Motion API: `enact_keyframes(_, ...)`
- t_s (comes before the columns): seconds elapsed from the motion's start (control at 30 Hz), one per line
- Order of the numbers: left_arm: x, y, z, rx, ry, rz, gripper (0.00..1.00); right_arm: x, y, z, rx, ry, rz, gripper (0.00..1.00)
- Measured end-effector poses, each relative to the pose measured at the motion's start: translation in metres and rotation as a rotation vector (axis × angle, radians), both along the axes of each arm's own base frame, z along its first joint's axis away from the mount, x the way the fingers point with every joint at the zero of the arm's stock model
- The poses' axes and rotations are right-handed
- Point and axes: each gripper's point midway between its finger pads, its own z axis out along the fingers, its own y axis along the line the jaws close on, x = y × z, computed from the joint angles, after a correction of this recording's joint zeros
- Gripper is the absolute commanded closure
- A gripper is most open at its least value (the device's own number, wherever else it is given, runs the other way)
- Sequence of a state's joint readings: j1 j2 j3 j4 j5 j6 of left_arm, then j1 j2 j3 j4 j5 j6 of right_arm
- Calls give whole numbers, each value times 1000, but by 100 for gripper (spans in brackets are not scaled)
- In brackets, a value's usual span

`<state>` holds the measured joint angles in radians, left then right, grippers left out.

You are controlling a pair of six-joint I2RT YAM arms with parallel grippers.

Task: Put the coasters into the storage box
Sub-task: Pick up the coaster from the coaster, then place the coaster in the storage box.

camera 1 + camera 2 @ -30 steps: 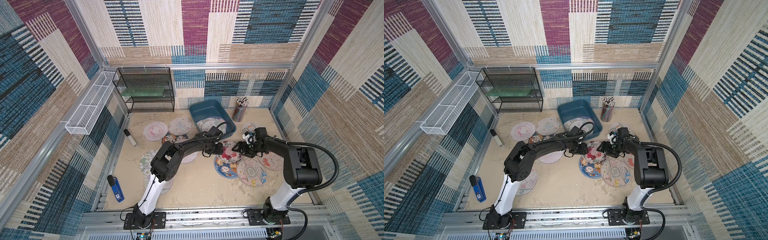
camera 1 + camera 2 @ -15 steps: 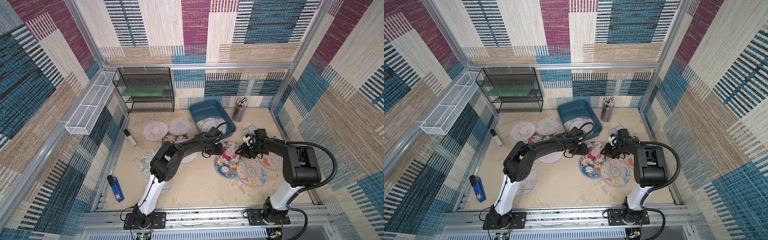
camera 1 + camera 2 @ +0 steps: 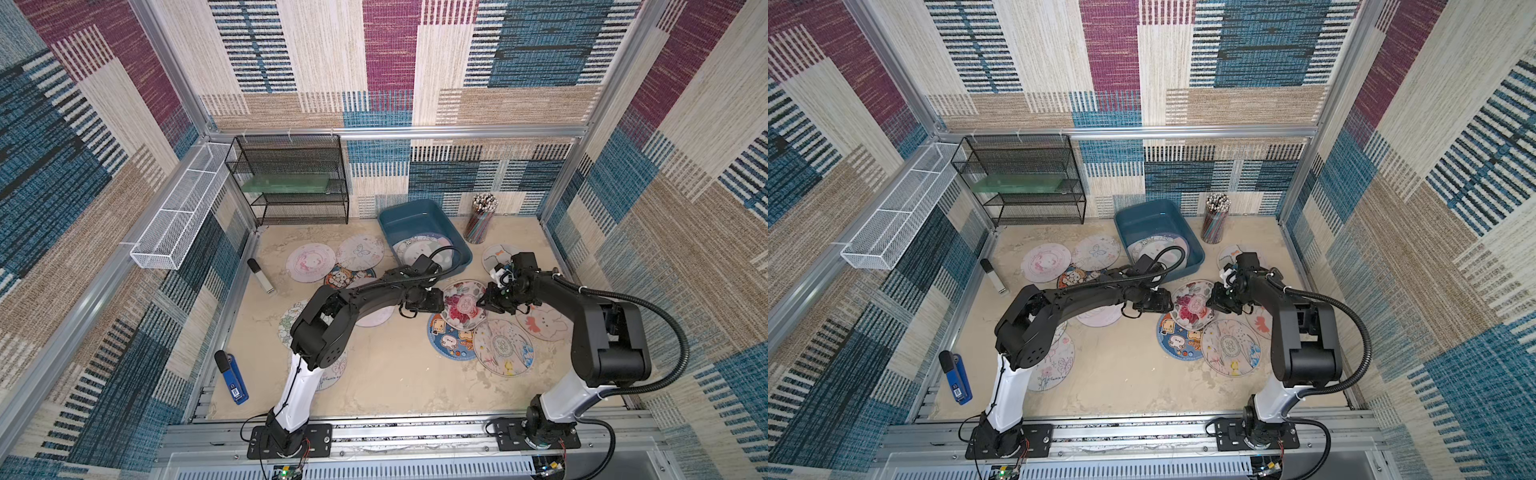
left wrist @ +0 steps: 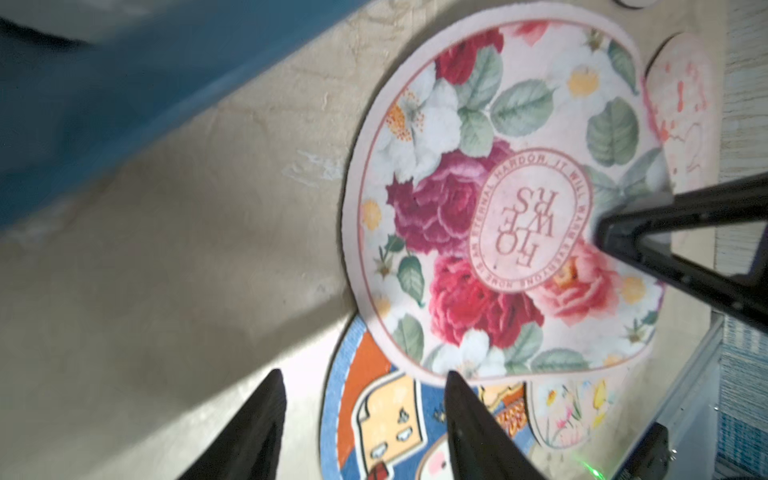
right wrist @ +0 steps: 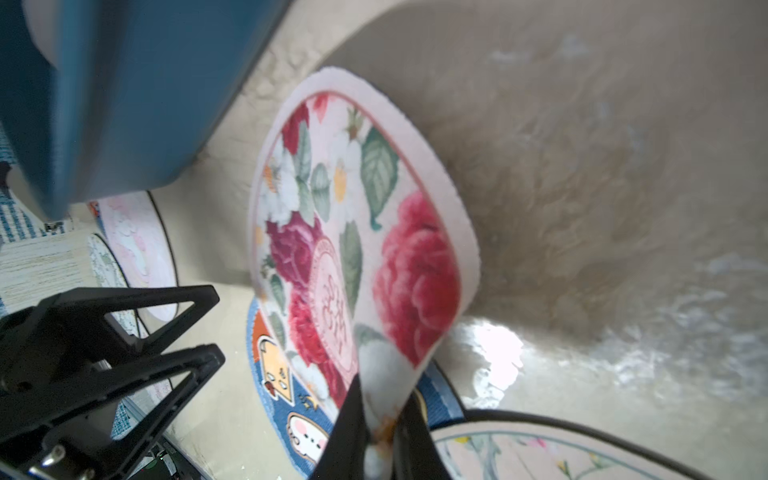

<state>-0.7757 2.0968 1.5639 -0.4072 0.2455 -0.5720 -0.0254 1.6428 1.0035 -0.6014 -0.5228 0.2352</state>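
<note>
- The right end effector (image 5: 374, 440) has just closed. Its fingers now clamp the rim of the floral coaster (image 5: 353, 249), which curls up off the tabletop (image 5: 582, 166) towards the centre of the right wrist frame.
- The left end effector (image 4: 363, 374) has its jaws apart and holds nothing. It sits low in the left wrist frame, just beside the coaster's opposite edge.
- In both top views the floral coaster (image 3: 463, 305) lies right of centre between the two end effectors, overlapping a blue cartoon coaster (image 3: 449, 343).
- The storage box (image 3: 411, 220) sits near it, higher in the frame, with a few coasters already inside.
- A second earlier the right jaws stood open at that rim. Both arms and the coaster have shifted slightly since.
- The grasp looks made, so lifting it into the box is probably next. Many coasters are still on the tabletop.
</note>
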Motion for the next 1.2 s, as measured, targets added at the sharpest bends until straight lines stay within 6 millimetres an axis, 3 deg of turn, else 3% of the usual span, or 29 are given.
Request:
enact_keyframes(0.2, -3, 24, 39, -53, -49, 36, 34, 10, 3, 41, 4, -75, -4, 86)
enact_keyframes(0.37, -8, 51, 57, -75, -70, 78, 32, 17, 11, 76, 16, -126, -5, 86)
enact_keyframes(0.63, -26, 102, 51, -56, -44, 151, 30, 52, 43, 150, 65, -266, 33, 85)
enact_keyframes(0.73, -34, 117, 47, -47, -34, 171, 29, 70, 62, 166, 90, -295, 56, 85)
enact_keyframes(0.9, -49, 136, 44, -45, -27, 192, 29, 105, 98, 173, 125, -325, 105, 84)
enact_keyframes(1.2, -63, 161, 45, -34, -39, 241, 29, 188, 151, 154, 197, -371, 150, 84)
